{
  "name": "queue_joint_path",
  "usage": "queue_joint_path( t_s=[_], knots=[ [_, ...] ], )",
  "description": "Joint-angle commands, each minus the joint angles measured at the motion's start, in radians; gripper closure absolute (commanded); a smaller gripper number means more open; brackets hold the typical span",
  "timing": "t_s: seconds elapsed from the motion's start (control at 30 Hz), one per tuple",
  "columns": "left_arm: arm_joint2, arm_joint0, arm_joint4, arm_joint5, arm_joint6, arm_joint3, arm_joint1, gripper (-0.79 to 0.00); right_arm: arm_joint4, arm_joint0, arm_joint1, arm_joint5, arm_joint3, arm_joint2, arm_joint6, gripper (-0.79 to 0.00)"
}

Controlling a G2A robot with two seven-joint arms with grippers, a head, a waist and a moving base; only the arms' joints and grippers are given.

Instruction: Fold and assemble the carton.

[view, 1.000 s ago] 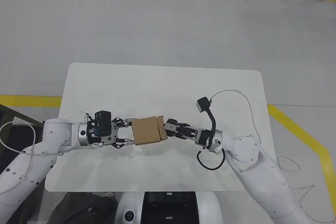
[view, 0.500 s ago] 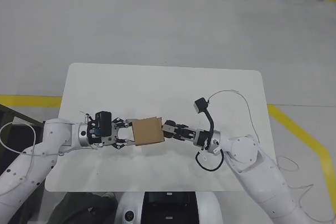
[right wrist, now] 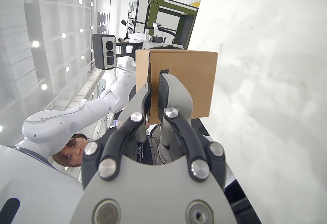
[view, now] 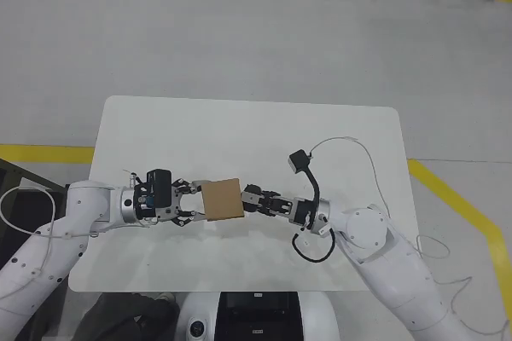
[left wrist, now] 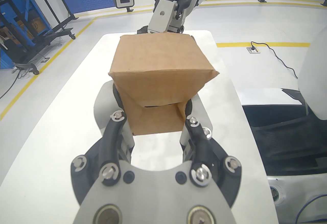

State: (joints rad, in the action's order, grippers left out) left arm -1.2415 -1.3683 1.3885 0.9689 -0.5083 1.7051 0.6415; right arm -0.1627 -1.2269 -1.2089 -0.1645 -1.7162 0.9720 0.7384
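Note:
A brown carton (view: pixel 222 199) hangs above the white table (view: pixel 239 128), held between both arms. My left gripper (view: pixel 190 205) is shut on the carton's near end, its fingers (left wrist: pixel 190 117) clamping two opposite sides of the carton (left wrist: pixel 158 69). At the opposite end is my right gripper (view: pixel 248 198). There its fingers (right wrist: pixel 176 92) stand almost together, pressing against the end flap of the carton (right wrist: pixel 189 74). From the left wrist view, the right gripper (left wrist: pixel 163 25) sits against the carton's far top edge.
A thin white cable (view: pixel 363 145) loops over the table's right part near the right arm. Bare tabletop lies beyond and beside the carton. Yellow floor tape (view: pixel 461 205) runs past the table's right edge.
My right gripper moved left, toward the carton. The end flap that stuck out on that side now lies flat against the carton. The left gripper kept its hold and place.

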Motion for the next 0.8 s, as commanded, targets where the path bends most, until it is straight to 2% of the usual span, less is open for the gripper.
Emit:
queue_joint_path(
  t_s=[0.0, 0.17, 0.3, 0.33, 0.4, 0.47, 0.67, 0.77],
  knots=[
    [-0.002, 0.0, 0.0, 0.001, -0.001, -0.003, 0.002, -0.342, -0.001, -0.001, 0.0, 0.0, 0.002, 0.007, -0.01, -0.209],
    [-0.009, -0.001, -0.001, 0.004, -0.004, -0.016, 0.005, -0.345, 0.0, -0.018, 0.006, -0.002, 0.002, 0.039, -0.032, -0.388],
    [-0.008, 0.003, -0.002, 0.007, -0.001, -0.029, 0.009, -0.342, 0.009, -0.038, 0.012, -0.001, -0.003, 0.075, -0.063, -0.437],
    [-0.006, 0.005, -0.003, 0.008, 0.0, -0.032, 0.011, -0.342, 0.012, -0.043, 0.013, -0.002, -0.005, 0.084, -0.07, -0.471],
    [0.006, 0.015, -0.004, 0.008, 0.007, -0.048, 0.015, -0.339, 0.016, -0.054, 0.016, -0.011, -0.011, 0.101, -0.086, -0.646],
    [0.032, 0.04, -0.006, -0.002, 0.028, -0.07, 0.025, -0.342, 0.01, -0.067, 0.018, -0.029, -0.021, 0.115, -0.091, -0.773],
    [0.138, 0.143, -0.049, -0.004, 0.088, -0.141, 0.064, -0.342, 0.009, -0.099, 0.024, -0.099, -0.052, 0.149, -0.097, -0.785],
    [0.193, 0.186, -0.048, -0.021, 0.113, -0.168, 0.086, -0.369, 0.007, -0.114, 0.026, -0.143, -0.058, 0.163, -0.111, -0.785]
  ],
)
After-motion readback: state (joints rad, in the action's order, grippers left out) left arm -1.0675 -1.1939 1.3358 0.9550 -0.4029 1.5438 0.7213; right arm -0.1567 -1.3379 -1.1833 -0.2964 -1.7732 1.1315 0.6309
